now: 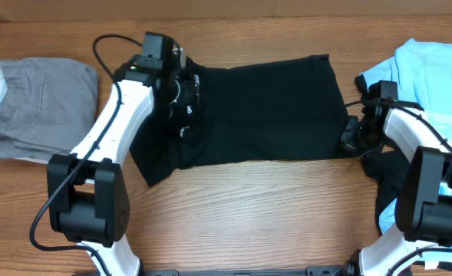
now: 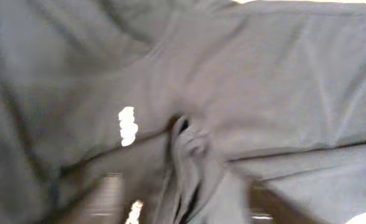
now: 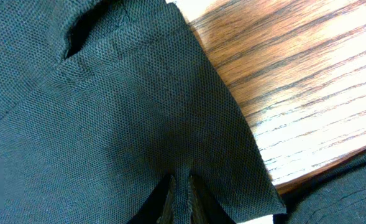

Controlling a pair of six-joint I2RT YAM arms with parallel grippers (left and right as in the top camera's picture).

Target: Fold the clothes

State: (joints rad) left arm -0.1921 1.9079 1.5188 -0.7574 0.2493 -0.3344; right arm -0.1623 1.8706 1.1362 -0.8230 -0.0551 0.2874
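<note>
The black tee (image 1: 264,107) lies spread across the middle of the table, with a fold at its left end. My left gripper (image 1: 181,96) is over that left part. In the blurred left wrist view its fingers (image 2: 189,199) stand apart with a bunch of black cloth (image 2: 195,155) between them, next to small white lettering (image 2: 127,124). My right gripper (image 1: 352,138) is at the tee's lower right corner. In the right wrist view its fingers (image 3: 181,193) are shut on a pinch of the black cloth (image 3: 120,112). A light blue tee (image 1: 433,69) lies at the far right.
A folded grey garment (image 1: 41,107) lies at the far left. Bare wood tabletop (image 1: 249,215) runs along the front. More dark cloth (image 1: 387,184) lies under my right arm, near the light blue tee.
</note>
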